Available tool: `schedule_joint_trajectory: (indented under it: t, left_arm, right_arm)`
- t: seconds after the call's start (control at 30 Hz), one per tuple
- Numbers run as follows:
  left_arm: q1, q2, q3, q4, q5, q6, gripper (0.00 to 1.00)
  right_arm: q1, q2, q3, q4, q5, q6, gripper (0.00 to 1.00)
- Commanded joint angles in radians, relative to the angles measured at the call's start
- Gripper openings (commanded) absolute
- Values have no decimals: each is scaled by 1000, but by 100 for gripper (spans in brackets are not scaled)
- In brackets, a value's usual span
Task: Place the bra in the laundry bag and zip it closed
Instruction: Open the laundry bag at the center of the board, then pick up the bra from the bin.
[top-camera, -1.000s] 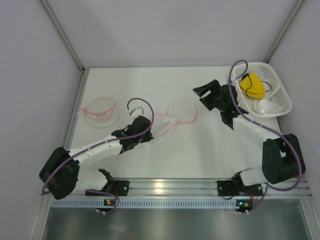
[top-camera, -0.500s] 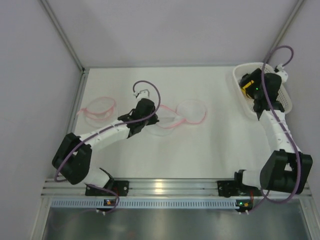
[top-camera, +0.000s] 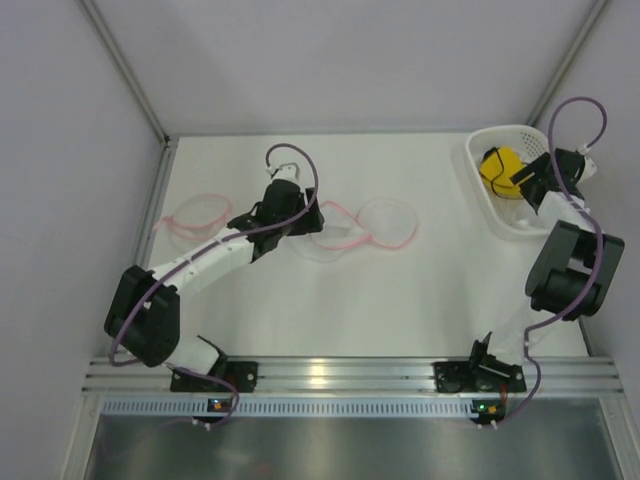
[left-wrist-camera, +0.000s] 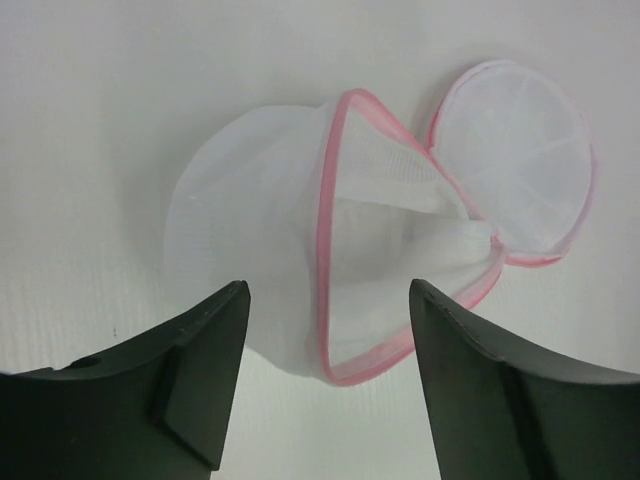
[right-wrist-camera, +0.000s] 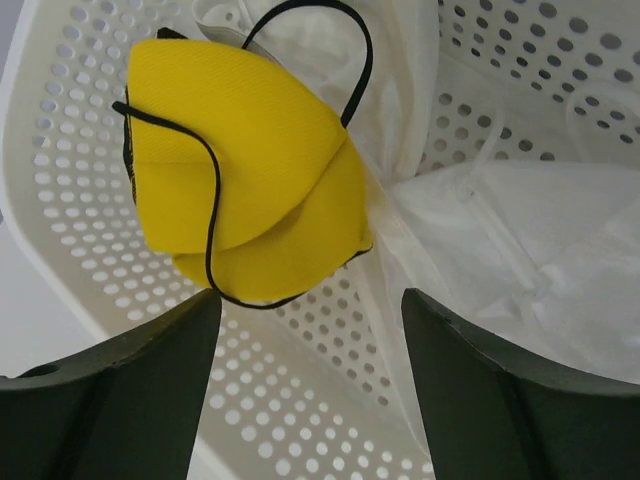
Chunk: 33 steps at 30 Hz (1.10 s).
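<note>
The yellow bra (right-wrist-camera: 240, 170) with black straps lies in the white perforated basket (right-wrist-camera: 300, 400) at the back right (top-camera: 503, 172). My right gripper (right-wrist-camera: 310, 295) hovers open just above it, touching nothing (top-camera: 522, 182). The laundry bag (left-wrist-camera: 300, 250), white mesh with pink trim, lies on the table with its mouth gaping and its round flap (left-wrist-camera: 515, 170) folded out to the right. My left gripper (left-wrist-camera: 328, 292) is open well above the bag's left edge, holding nothing (top-camera: 305, 218).
A second pink-trimmed mesh bag (top-camera: 200, 216) lies at the left of the table. White mesh fabric (right-wrist-camera: 510, 240) fills the right part of the basket (top-camera: 486, 205) beside the bra. Grey walls close in the table on three sides.
My left gripper carried the laundry bag a little forward, then opened and let it go. My right arm swung from mid-table over to the basket.
</note>
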Motion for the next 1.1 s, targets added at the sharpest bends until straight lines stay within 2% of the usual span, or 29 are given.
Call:
schedule_joint_trajectory:
  t: [0.0,0.13,0.37,0.93,1.03,1.07]
  left_arm:
    - [-1,-120,25,-57,-28,34,73]
    - [1,-207,0,-106,-78,45,75]
    - [2,-308,-29,-154,-131,48,77]
    - [14,-284,-21,-162,-131,43,77]
    - [14,-291,-20,-160,-133,36,77]
    - [14,-295,-18,-160,-134,33,77]
  right_arm:
    - [-21,44,100,57,-2,-17,73]
    - [-33,95,119,121,2,-8,69]
    - [-33,179,202,79,1,16,64]
    - [-13,259,202,60,1,2,58]
    - [-10,271,206,69,-2,0,50]
    - [-10,271,209,74,-7,-1,40]
